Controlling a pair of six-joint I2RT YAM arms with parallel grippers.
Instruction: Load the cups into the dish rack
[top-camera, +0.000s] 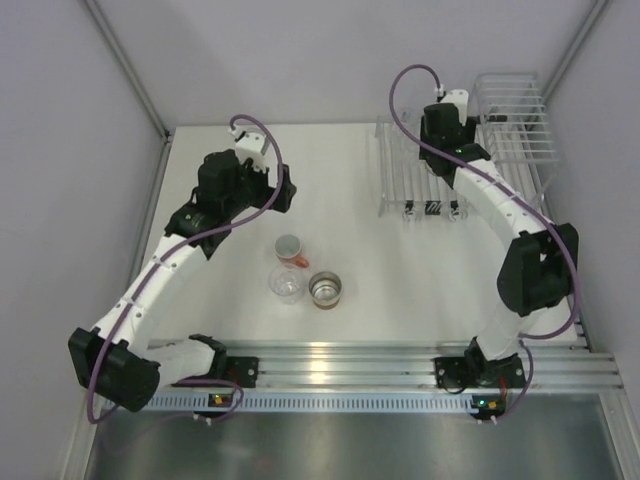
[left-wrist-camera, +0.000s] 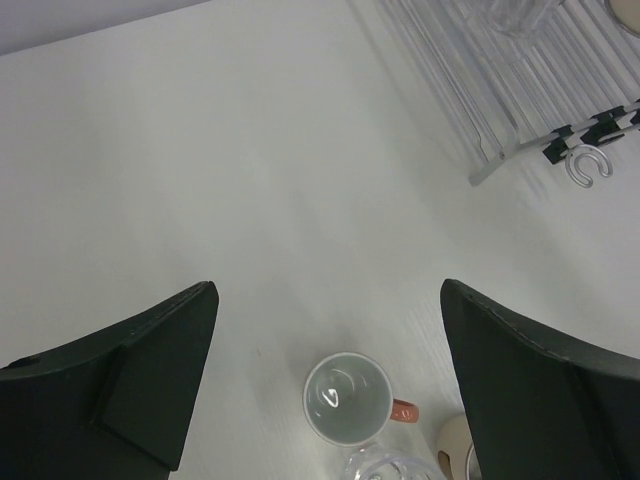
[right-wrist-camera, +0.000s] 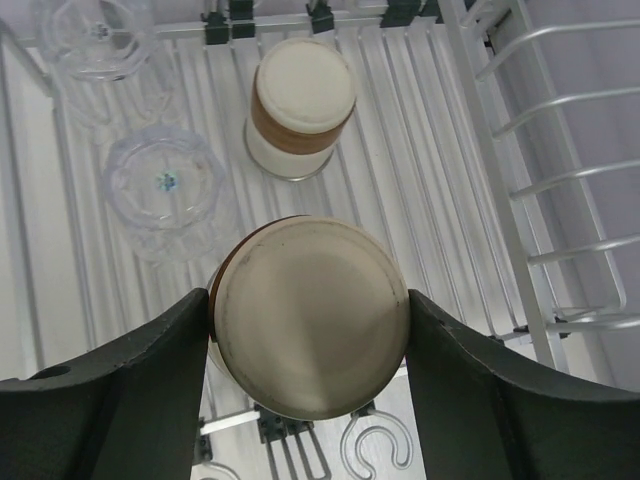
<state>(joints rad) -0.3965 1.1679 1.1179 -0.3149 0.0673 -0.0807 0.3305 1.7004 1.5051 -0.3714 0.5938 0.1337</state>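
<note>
Right gripper (right-wrist-camera: 308, 312) clamping inverted brown cup (right-wrist-camera: 308, 330) over dish rack (right-wrist-camera: 430, 170) bars | left gripper (left-wrist-camera: 328, 290) gaping above salmon cup (left-wrist-camera: 347, 398) on table (left-wrist-camera: 200, 150) | risk: released cup possibly tilting between bars, nudging clear cup (right-wrist-camera: 165, 190).

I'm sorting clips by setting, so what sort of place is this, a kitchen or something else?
Probably a robot test cell, not a kitchen: two white jointed arms bolted to a ribbed aluminium rail, plain grey walls boxing in a white table, one white wire dish rack.
</note>
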